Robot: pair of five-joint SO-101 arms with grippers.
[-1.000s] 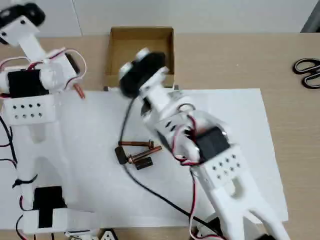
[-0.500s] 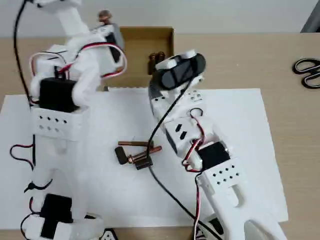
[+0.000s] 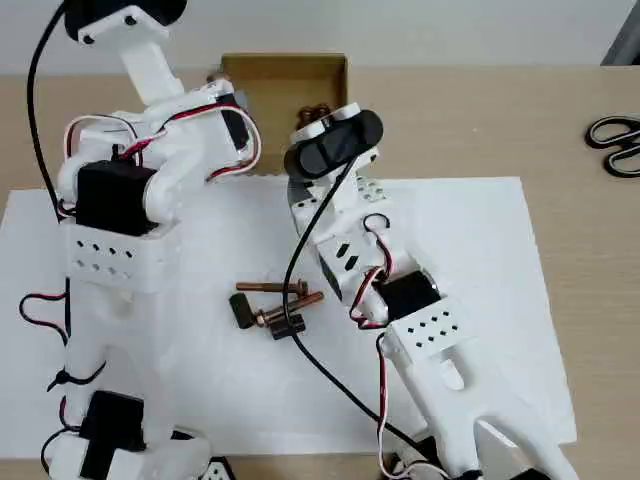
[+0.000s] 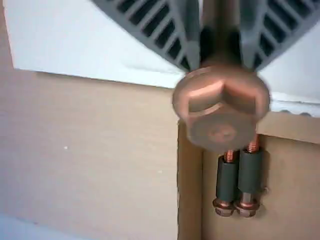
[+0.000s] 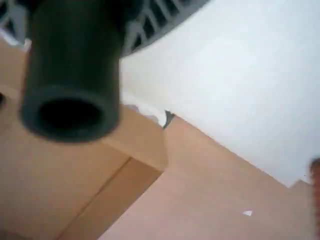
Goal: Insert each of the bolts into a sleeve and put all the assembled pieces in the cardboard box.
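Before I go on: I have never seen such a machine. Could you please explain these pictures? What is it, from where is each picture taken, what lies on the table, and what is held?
These are two robot arms at a table, each ending in a gripper. One picture comes from a fixed camera looking down over the table; the other two come from a camera on each arm's wrist. On the table lie a white sheet with loose bolts and sleeves on it, a cardboard box, and scissors to one side. The left gripper is shut on a bolt, the right gripper on a sleeve. Two assembled pieces lie in the box.
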